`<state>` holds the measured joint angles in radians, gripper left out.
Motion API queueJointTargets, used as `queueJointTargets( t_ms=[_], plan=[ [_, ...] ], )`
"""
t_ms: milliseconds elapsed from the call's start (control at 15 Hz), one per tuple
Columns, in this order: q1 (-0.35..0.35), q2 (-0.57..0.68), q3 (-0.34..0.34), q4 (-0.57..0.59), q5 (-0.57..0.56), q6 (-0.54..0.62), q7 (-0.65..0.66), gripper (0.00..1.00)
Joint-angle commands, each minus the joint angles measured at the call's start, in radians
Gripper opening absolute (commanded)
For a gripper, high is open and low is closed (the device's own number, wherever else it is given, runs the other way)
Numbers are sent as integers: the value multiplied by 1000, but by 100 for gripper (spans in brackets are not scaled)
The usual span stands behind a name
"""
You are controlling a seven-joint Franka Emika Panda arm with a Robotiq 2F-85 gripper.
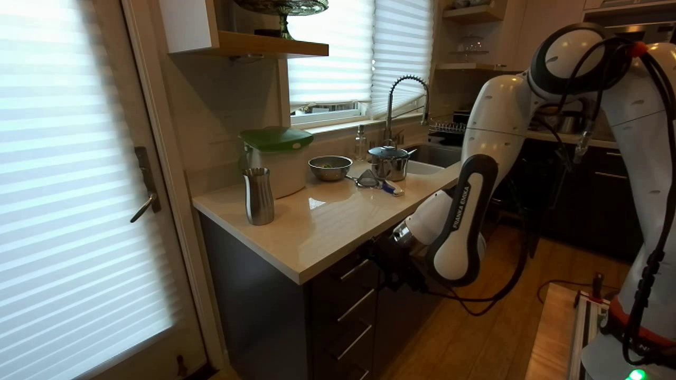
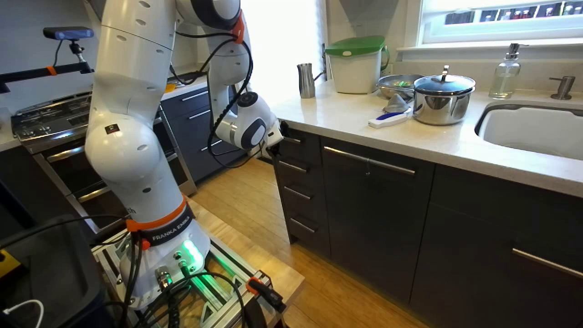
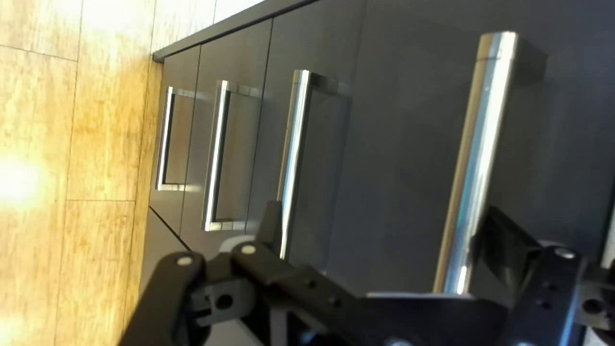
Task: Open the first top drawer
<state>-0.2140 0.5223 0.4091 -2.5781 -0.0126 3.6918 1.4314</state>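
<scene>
The first top drawer (image 3: 408,144) is slightly open, with a dark flat front, and its inner box is hidden. Its silver bar handle (image 3: 475,158) shows large in the wrist view, where the stack lies turned on its side. My gripper (image 3: 387,228) is open, with one finger on each side of this handle. The handle is close to the right finger; I cannot tell if they touch. The left finger is beside the second drawer's handle (image 3: 295,144). In both exterior views the gripper (image 1: 372,258) (image 2: 277,142) is at the drawer front (image 2: 309,150), just under the counter edge.
The light countertop (image 1: 296,237) overhangs the drawers. A steel cup (image 1: 259,196), a green-lidded bin (image 2: 355,68), a bowl (image 1: 330,168) and a lidded pot (image 2: 444,98) stand on it. Lower drawer handles (image 3: 217,154) stick out. A tall cabinet door (image 2: 373,214) adjoins the stack.
</scene>
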Motion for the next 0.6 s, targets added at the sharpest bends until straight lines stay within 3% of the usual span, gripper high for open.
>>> queueJointTargets(
  t_ms=[0,200,533],
  plan=[
    [-30,-18,46,-137,-51,-28,78,100],
    [-19,-55,51,-183,-26,-27,136,100],
    [79,-179,16,-261,118,-52,214,100]
  ],
)
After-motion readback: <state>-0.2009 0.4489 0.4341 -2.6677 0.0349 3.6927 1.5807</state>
